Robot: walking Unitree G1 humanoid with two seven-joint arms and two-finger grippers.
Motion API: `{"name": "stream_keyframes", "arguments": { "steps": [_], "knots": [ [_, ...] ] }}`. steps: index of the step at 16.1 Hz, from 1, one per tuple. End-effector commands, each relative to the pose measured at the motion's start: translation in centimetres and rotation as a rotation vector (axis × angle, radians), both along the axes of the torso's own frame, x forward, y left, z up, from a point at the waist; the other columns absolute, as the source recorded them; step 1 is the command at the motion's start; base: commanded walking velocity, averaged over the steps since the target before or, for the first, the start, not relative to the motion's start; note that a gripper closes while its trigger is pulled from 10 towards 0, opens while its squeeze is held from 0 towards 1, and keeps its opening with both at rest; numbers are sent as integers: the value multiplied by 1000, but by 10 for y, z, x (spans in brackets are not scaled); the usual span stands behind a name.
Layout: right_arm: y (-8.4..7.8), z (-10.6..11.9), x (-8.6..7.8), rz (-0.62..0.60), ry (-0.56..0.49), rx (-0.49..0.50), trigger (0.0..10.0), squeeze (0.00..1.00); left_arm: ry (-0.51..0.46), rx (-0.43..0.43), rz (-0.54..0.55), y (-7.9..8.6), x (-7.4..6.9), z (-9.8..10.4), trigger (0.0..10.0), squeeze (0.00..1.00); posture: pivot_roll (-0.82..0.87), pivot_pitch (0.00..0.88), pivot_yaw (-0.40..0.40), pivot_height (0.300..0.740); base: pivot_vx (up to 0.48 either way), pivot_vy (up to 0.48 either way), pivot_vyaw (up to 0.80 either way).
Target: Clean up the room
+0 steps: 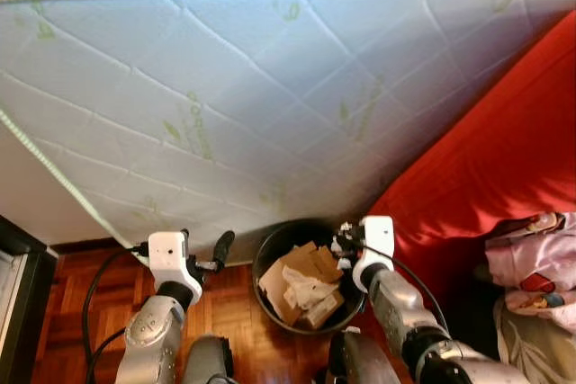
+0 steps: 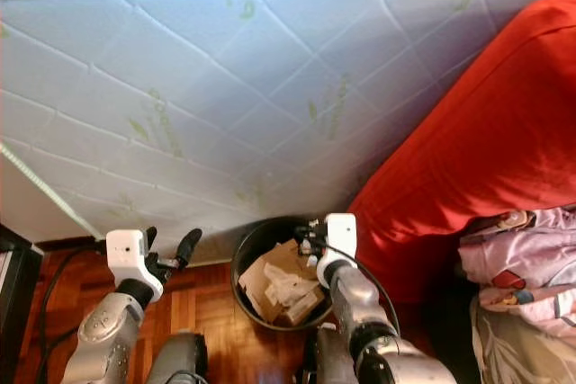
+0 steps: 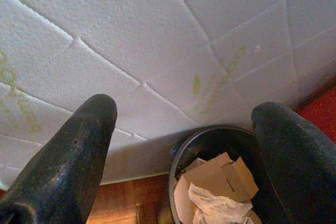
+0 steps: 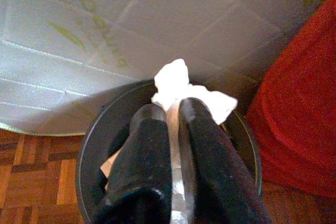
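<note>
A black waste bin stands on the parquet at the foot of a leaning mattress, holding cardboard pieces and crumpled paper. My right gripper hangs over the bin's right rim, shut on a crumpled white paper that sticks out past its fingertips. That gripper also shows at the bin's edge. My left gripper is open and holds nothing, just left of the bin and close to the mattress. Between its two fingers the bin and the cardboard show.
A quilted white mattress leans across the whole back. A red cover rises on the right, with pink clothing below it. Dark furniture stands at the far left. Black cables hang over the wooden floor.
</note>
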State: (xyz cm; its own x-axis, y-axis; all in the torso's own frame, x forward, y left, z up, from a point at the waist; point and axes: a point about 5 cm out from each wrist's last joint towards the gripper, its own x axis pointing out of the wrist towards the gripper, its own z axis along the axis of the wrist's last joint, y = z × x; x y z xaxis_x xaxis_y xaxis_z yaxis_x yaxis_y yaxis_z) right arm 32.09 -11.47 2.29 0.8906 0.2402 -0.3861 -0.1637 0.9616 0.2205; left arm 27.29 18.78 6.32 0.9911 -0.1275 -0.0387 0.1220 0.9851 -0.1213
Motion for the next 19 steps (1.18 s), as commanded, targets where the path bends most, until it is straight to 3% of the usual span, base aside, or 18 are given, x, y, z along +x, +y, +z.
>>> {"name": "stream_keyframes", "arguments": {
  "steps": [1, 19],
  "knots": [
    [-1, 0, 0, -14, -6, 7, 10000, 1000, 37, 1, 3, 0, -6, -5, 10000, 0, 169, 232, -74, 644, 0, 0, 0],
    [5, -4, -4, -11, 43, 97, 10000, 1000, 63, -5, 6, -2, -6, -5, 10000, 0, 169, 222, -77, 644, 0, 0, 0]
  ]
}}
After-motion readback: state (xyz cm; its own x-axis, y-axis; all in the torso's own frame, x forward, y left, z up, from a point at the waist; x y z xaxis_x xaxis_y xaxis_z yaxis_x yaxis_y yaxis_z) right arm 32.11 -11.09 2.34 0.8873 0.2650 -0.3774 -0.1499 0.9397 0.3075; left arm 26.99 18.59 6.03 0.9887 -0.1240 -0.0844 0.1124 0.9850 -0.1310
